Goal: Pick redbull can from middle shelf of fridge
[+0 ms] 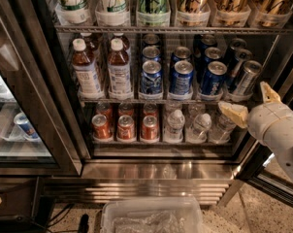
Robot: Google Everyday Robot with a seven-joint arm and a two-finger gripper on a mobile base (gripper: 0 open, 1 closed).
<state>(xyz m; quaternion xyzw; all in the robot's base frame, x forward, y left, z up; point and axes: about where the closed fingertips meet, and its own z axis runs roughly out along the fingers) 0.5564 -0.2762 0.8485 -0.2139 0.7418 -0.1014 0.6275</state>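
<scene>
The fridge (156, 171) stands open before me with chrome wire racks. The middle shelf (151, 99) holds brown white-capped bottles (86, 69) at the left and wider dark-blue cans (181, 77) in the middle. The slim silver-and-blue redbull can (246, 77) stands at the right end of that shelf, with more slim cans behind it. My gripper (251, 103) is at the lower right, open and empty. Its cream fingertips (234, 113) sit just below and in front of the redbull can, apart from it.
The top rack holds tall colourful cans (154, 1). The bottom rack holds orange-red cans (125, 127) and clear bottles (174, 125). A clear plastic bin (151, 216) sits on the floor in front. A second cooler (10, 125) stands at left. The door frame (287, 67) is close on the right.
</scene>
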